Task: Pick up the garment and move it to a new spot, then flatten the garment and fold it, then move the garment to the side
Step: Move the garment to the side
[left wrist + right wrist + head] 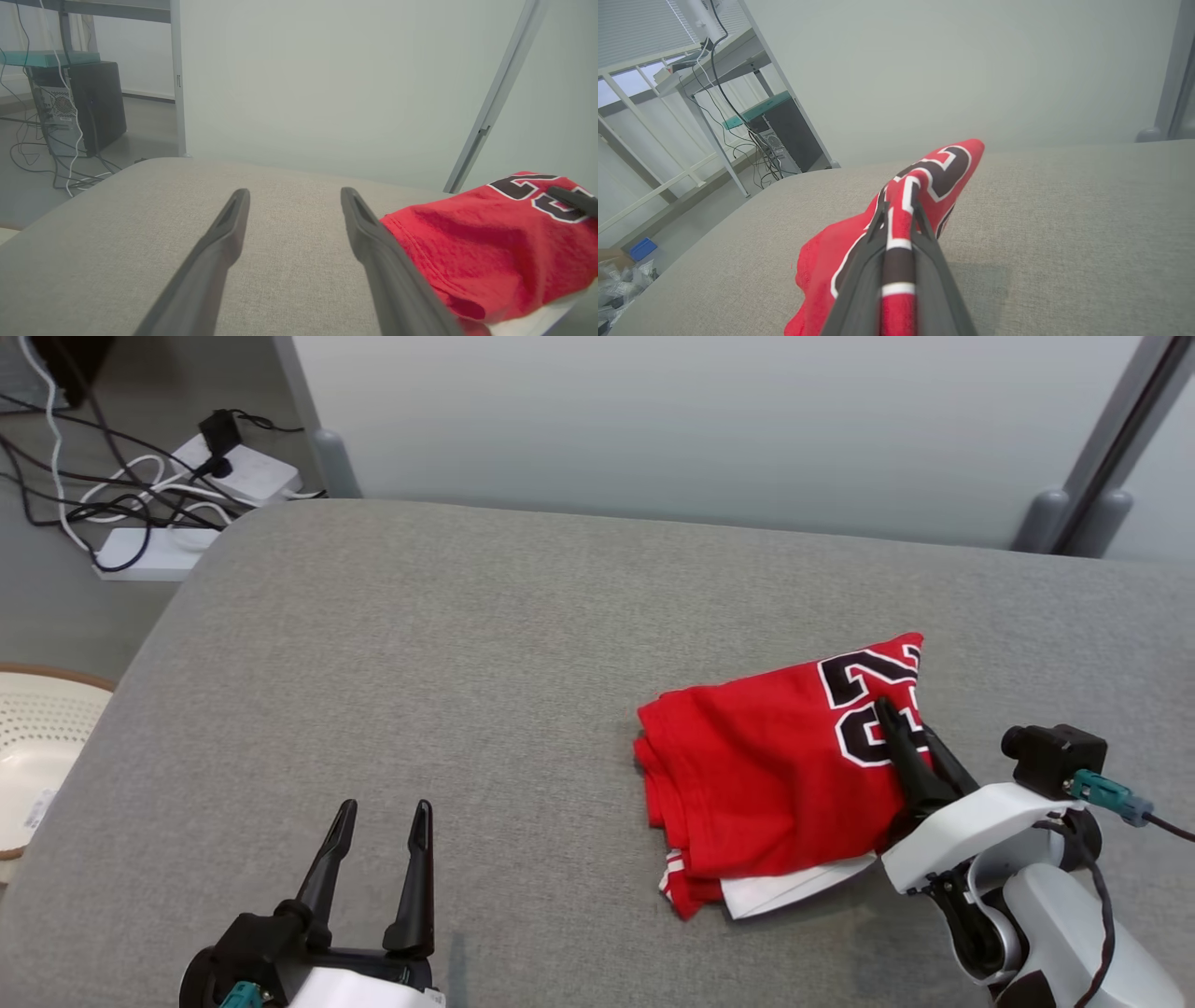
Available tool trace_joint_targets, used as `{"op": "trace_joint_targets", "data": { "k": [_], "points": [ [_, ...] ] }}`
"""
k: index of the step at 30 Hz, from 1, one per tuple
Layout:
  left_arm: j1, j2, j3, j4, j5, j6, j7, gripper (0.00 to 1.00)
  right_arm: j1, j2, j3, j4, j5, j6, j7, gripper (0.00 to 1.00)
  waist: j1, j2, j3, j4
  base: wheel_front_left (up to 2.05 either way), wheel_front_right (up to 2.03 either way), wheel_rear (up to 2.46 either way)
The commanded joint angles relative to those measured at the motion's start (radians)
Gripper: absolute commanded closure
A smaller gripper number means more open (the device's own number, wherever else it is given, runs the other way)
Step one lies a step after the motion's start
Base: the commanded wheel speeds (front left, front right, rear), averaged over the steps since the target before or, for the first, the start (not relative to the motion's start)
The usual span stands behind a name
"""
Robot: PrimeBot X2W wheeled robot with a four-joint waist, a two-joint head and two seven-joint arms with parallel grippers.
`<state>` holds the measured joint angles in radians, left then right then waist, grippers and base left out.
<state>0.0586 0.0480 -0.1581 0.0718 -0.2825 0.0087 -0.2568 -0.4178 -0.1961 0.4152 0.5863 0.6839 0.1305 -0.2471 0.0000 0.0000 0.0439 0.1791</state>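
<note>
Nearest the robot, the left gripper is being held idle just above the grey padded surface, its jaws being kept wide apart with nothing between them. To the right, the right gripper is being closed on the red jersey. In the right wrist view, a raised ridge of cloth at the black-and-white numerals is being pinched between the two narrow fingers. The jersey is lying on the right half of the surface, gathered into a compact folded bundle, with a white layer showing beneath its near edge. The folding is judged to be done, so the step in hand is being read as the last one: moving the garment to the side. For the next move, a low lift or slide is being called for, slow enough that the layers are not being shaken loose, since only the upper fold appears to be gripped. Farther off, a pale laundry basket is standing at the left edge, and power strips with cables are lying on the floor before a pale wall panel.
</note>
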Motion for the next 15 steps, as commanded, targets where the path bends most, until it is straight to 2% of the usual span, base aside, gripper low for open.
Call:
{"op": "trace_joint_targets", "data": {
  "k": [1,15],
  "points": [
    [-0.027,0.002,0.036,-0.032,0.013,-0.006,-0.005,0.00,-0.001,-0.001,-0.005,-0.037,-0.019,0.000,-0.015,1.00,0.0000,0.0000,0.006,-0.023,0.00,0.00,0.00],
    [-0.065,0.002,0.047,-0.039,0.040,-0.033,-0.005,0.00,0.020,0.011,-0.091,-0.076,-0.088,0.000,-0.015,1.00,0.0000,0.0000,0.046,-0.232,0.00,0.00,0.00]
  ]
}}
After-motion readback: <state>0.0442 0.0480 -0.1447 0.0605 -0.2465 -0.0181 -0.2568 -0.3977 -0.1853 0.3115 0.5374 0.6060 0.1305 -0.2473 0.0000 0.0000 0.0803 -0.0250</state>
